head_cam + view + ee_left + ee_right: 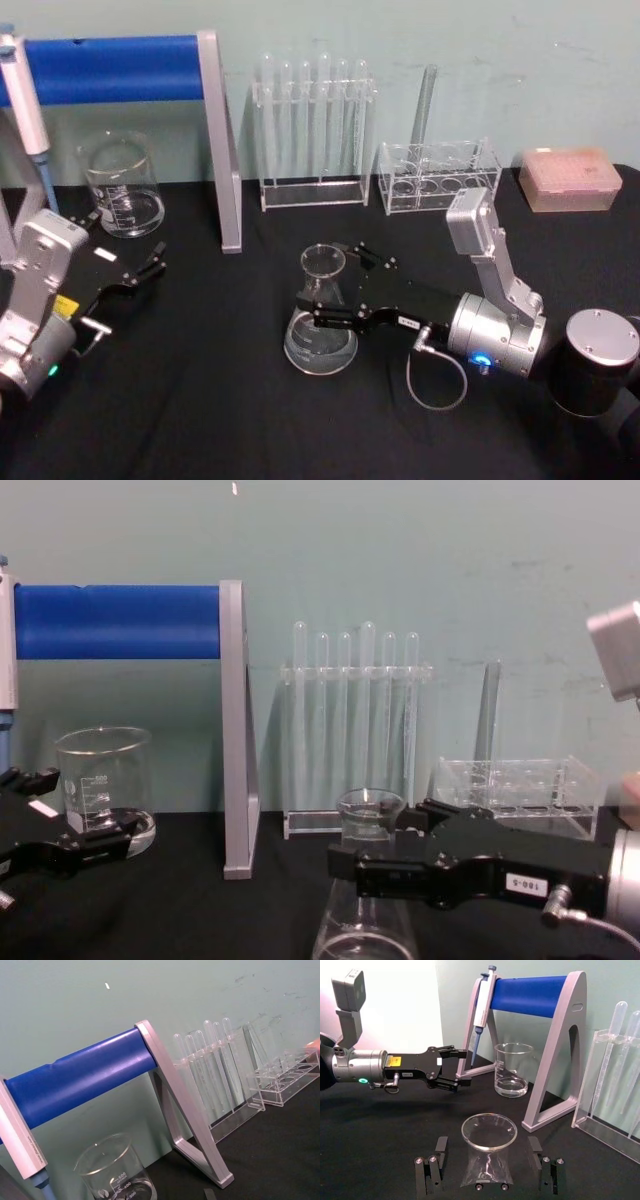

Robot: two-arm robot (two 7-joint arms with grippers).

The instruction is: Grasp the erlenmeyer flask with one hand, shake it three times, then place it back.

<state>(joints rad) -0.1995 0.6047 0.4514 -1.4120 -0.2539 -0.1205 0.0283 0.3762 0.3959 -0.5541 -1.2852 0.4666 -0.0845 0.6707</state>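
Glass erlenmeyer flask (pixel 322 325) upright on black surface (pixel 200 400), mid-front, ahead of test tube rack (pixel 312 135). I see right gripper (pixel 325 285) reaching in from right, jaws spread wide either side of neck, clear of glass, gripping nothing. Left gripper (pixel 145 270) parked near beaker (pixel 123 187), jaws parted, empty.

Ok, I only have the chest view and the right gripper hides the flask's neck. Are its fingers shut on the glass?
Observer: No. In the right wrist view the right gripper is open; the erlenmeyer flask stands between its fingers with a gap on each side.
Operator: Is the flask's base on the table?
Observer: Yes. In the head view it stands upright on the black table.
Operator: And the left gripper's fingers?
Observer: The right wrist view shows the left gripper open, holding nothing, well apart from the flask.
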